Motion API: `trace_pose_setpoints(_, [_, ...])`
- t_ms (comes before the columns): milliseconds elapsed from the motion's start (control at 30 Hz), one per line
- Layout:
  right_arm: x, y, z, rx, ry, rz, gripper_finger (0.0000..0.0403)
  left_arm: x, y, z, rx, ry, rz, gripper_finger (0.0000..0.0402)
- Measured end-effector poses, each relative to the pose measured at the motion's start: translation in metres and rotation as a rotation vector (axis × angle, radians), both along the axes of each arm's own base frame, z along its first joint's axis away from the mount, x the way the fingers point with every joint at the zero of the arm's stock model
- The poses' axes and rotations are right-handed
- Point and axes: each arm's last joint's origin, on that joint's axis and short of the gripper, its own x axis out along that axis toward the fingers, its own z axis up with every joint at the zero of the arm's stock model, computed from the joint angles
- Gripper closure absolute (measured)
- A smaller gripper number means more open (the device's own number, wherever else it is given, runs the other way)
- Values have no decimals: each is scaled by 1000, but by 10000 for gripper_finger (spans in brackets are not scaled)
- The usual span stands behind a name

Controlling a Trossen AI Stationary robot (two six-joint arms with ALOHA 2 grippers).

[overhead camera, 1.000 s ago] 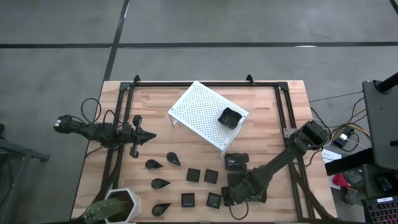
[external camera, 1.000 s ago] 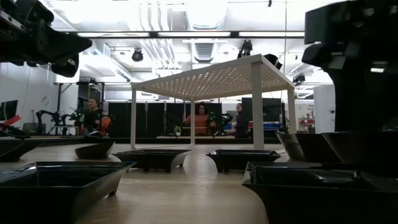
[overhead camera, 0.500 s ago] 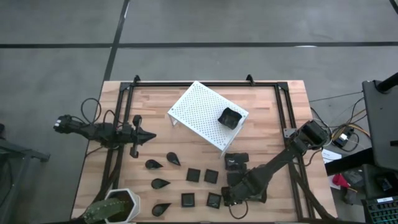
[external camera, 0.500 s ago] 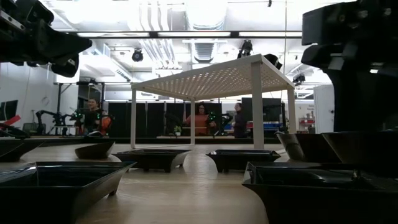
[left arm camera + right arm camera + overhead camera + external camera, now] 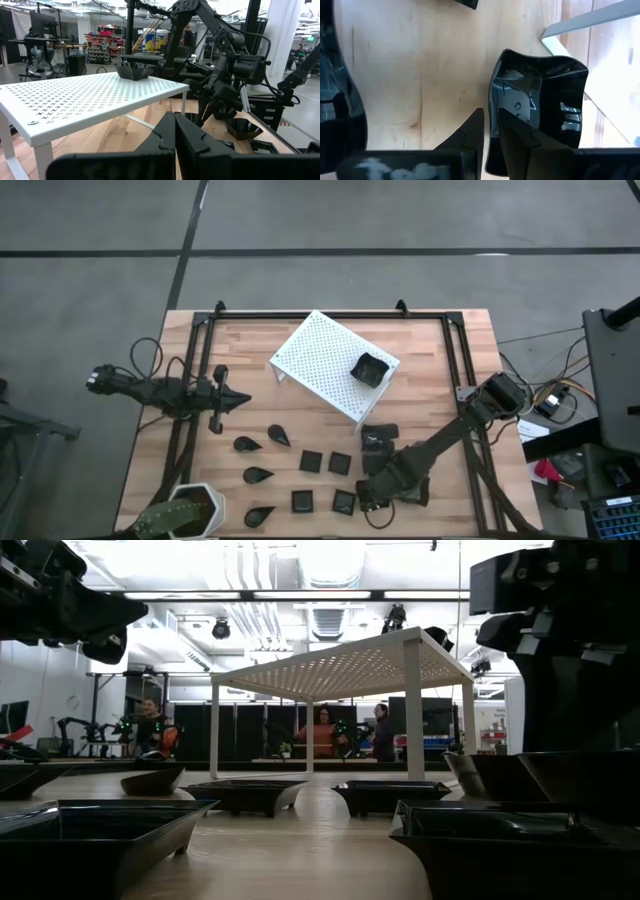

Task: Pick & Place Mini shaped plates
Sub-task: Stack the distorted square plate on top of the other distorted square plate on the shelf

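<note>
Several glossy black mini plates lie flat on the table's near half: teardrops [image 5: 257,475], small squares [image 5: 311,461], and a wavy-rimmed square [image 5: 378,438]. Another wavy plate [image 5: 370,368] sits on top of the white rack [image 5: 325,365]. My right gripper [image 5: 372,490] points down near the table's near edge, shut on a wavy-rimmed square plate [image 5: 535,100]. My left gripper [image 5: 243,398] waits shut at the table's left side, level, facing the rack [image 5: 90,95]. My right gripper [image 5: 491,112] pinches one side wall of the wavy-rimmed square plate at its rim [image 5: 492,95]. One finger [image 5: 472,135] is outside the wall and the other inside the bowl. The fingers come from above, pointing down. I cannot tell whether the plate's base is off the table.
The white perforated rack stands on legs at the table's far middle; one leg [image 5: 560,40] is close to the held plate. A white hexagonal plant pot [image 5: 190,515] sits at the near left corner. A black frame rail [image 5: 330,311] borders the table. People stand in the room behind.
My right arm has stayed over the near right part of the table, its gripper staying shut on the plate. The other plates lie where they were.
</note>
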Motion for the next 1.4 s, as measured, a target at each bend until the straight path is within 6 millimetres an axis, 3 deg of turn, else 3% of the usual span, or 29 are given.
trace_pose_setpoints(267, [1, -2, -1, 6, -1, -14, 353, 0, 0, 0, 0, 0, -1, 401])
trace_pose_setpoints(500, [3, -7, -2, 13, -2, -41, 390, 0, 0, 0, 0, 0, -1, 401])
trace_pose_setpoints(700, [3, -6, 0, 27, 12, -63, 394, 0, 0, 0, 0, 0, -1, 401])
trace_pose_setpoints(1133, [14, 7, 44, 61, -2, -90, 394, 0, 0, 0, 0, 0, -1, 401])
trace_pose_setpoints(1400, [14, 22, 75, 176, 43, -84, 394, 0, 0, 0, 0, 0, 0, 401])
